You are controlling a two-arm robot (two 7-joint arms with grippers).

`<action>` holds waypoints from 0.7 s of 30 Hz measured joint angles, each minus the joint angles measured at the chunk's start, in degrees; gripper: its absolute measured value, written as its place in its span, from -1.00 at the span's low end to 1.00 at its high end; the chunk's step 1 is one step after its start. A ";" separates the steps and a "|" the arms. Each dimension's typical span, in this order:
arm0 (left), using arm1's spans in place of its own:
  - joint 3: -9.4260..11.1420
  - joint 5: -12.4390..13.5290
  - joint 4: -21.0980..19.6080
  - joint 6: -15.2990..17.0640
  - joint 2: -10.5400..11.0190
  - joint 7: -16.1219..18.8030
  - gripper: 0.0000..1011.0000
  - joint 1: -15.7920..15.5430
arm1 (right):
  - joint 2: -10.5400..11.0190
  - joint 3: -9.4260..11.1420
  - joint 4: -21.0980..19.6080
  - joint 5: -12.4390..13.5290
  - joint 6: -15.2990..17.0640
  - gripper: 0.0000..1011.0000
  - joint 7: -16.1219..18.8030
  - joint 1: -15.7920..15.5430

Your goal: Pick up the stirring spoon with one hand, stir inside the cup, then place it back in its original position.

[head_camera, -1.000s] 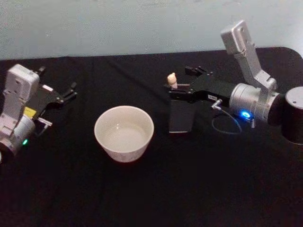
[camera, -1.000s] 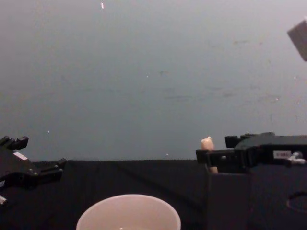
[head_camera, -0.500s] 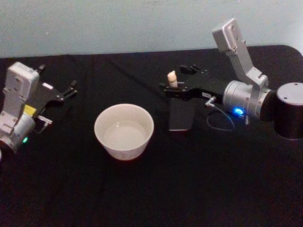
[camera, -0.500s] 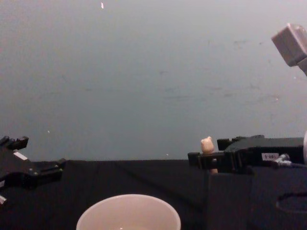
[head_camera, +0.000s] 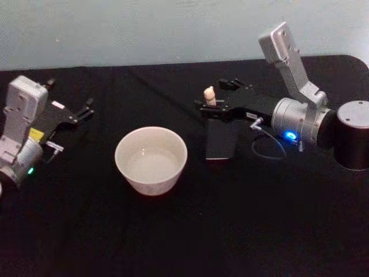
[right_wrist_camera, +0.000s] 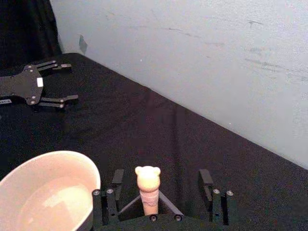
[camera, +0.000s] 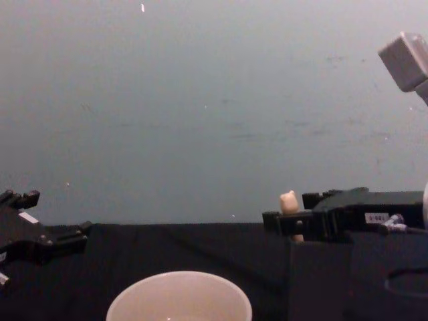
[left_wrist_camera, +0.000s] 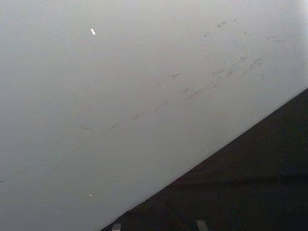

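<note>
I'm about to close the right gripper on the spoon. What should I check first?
1. Right gripper open: ok.
2. Stirring spoon handle between its fingers, gaps on both sides: ok.
3. Spoon upright in the holder: ok.
4. Spoon bowl free inside holder: cannot tell, hidden.
5. Cup upright, left of holder: ok.
6. Left gripper parked far left, away from cup: ok.

Over the last second we have pushed our right gripper (head_camera: pixel 211 97) farther left above the holder (head_camera: pixel 221 140). Its fingers (camera: pixel 277 221), which were already on either side of the spoon (camera: pixel 288 201) handle, still have it between them. The camera block (head_camera: pixel 281 43) on that arm has shifted left too. Almost all of this shift came in the first half second.
</note>
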 joint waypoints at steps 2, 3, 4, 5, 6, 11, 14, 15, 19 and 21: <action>0.00 0.00 0.00 0.00 0.00 0.00 0.98 0.00 | 0.01 0.00 -0.01 0.03 0.00 0.88 -0.01 0.00; 0.00 0.00 0.00 0.00 0.00 0.00 0.98 0.00 | 0.01 0.01 -0.01 0.03 0.00 0.83 -0.01 -0.01; 0.00 0.00 0.00 0.00 0.00 0.00 0.98 0.00 | 0.02 0.02 -0.02 0.06 0.01 0.79 -0.02 -0.01; 0.00 0.00 0.00 0.00 0.00 0.00 0.98 0.00 | 0.02 0.02 -0.02 0.07 0.01 0.72 -0.03 -0.02; 0.00 0.00 0.00 0.00 0.00 0.00 0.98 0.00 | 0.03 0.02 -0.02 0.08 0.01 0.65 -0.03 -0.02; 0.00 0.00 0.00 0.00 0.00 0.00 0.98 0.00 | 0.05 0.05 -0.05 0.12 0.01 0.40 -0.05 -0.05; 0.00 0.00 0.00 0.00 0.00 0.00 0.98 0.00 | 0.05 0.06 -0.06 0.13 0.01 0.19 -0.05 -0.06; 0.00 0.00 0.00 0.00 0.00 0.00 0.98 0.00 | 0.05 0.07 -0.06 0.14 0.01 0.17 -0.05 -0.07; 0.00 0.00 0.00 0.00 0.00 0.00 0.98 0.00 | 0.05 0.07 -0.07 0.17 0.01 -0.09 -0.05 -0.08; 0.00 0.00 0.00 0.00 0.00 0.00 0.98 0.00 | 0.05 0.07 -0.07 0.18 0.01 -0.24 -0.05 -0.08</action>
